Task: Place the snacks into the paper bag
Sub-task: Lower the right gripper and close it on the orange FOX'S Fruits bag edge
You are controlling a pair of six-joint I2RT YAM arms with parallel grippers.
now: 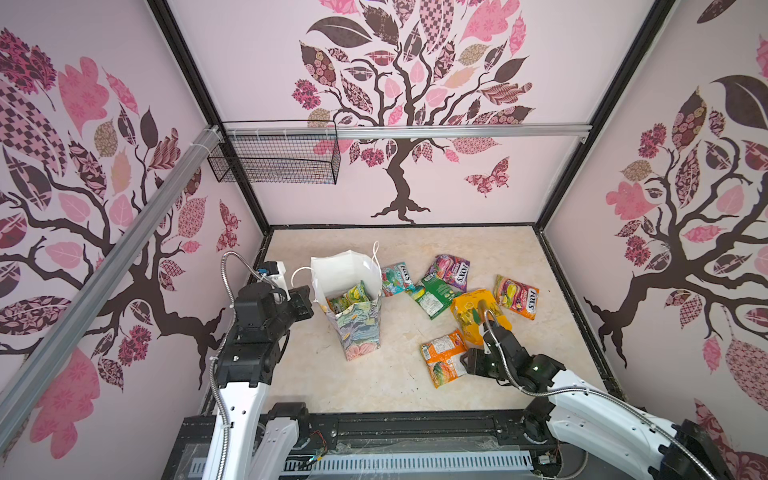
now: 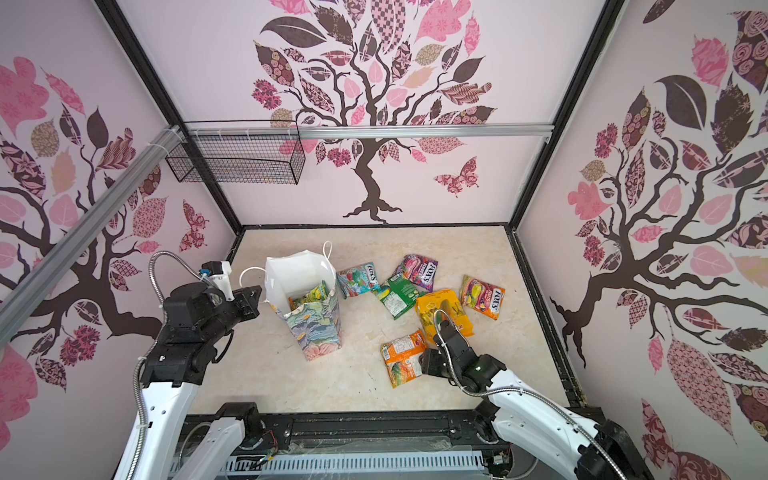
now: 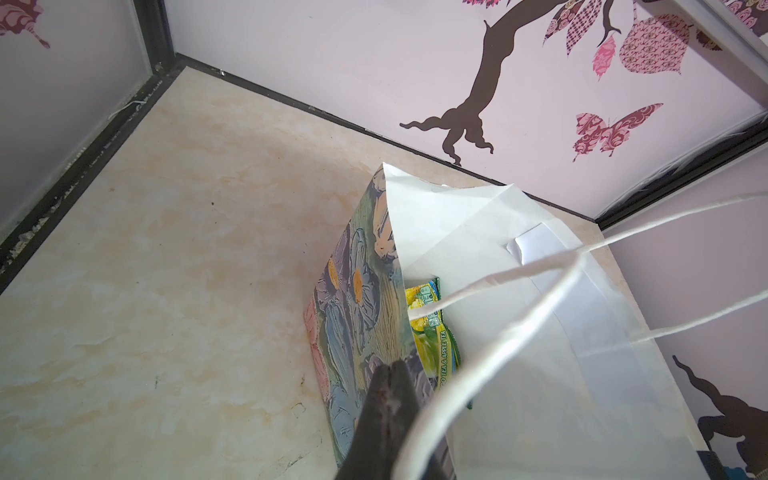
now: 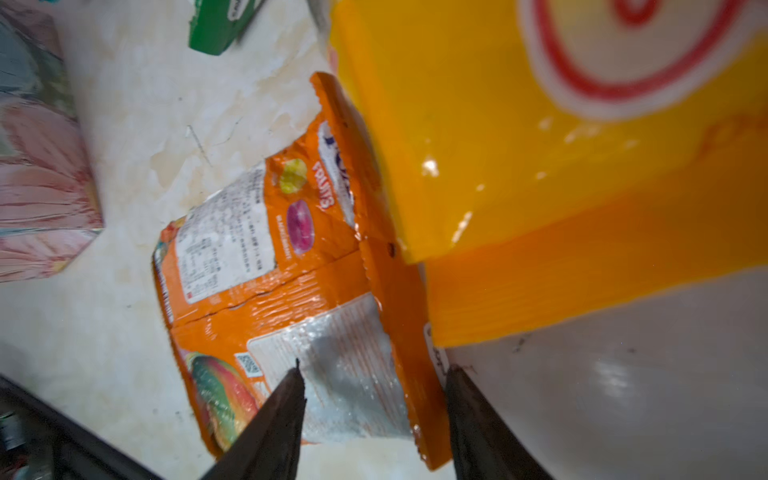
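The paper bag [image 1: 359, 328] stands open left of centre, floral outside, white inside, with yellow-green snacks [image 1: 351, 296] in it. My left gripper [image 3: 390, 368] is shut, its tips against the bag's floral wall [image 3: 357, 311] near the rim; I cannot see whether paper is pinched. A white cord handle [image 3: 498, 349] loops beside it. On the floor lie teal [image 1: 397, 277], purple [image 1: 453, 270], green [image 1: 432, 297], yellow [image 1: 463, 307] and orange-purple [image 1: 516, 296] pouches. My right gripper [image 4: 374, 386] is open, low over one end of the orange pouch [image 4: 257, 249], its fingers astride the silver patch and sealed edge.
A black wire basket [image 1: 274, 160] hangs on the rail at the back left, well above the floor. Patterned walls close in the marble floor [image 1: 399, 382] on three sides. A black rail [image 1: 415, 428] runs along the front edge.
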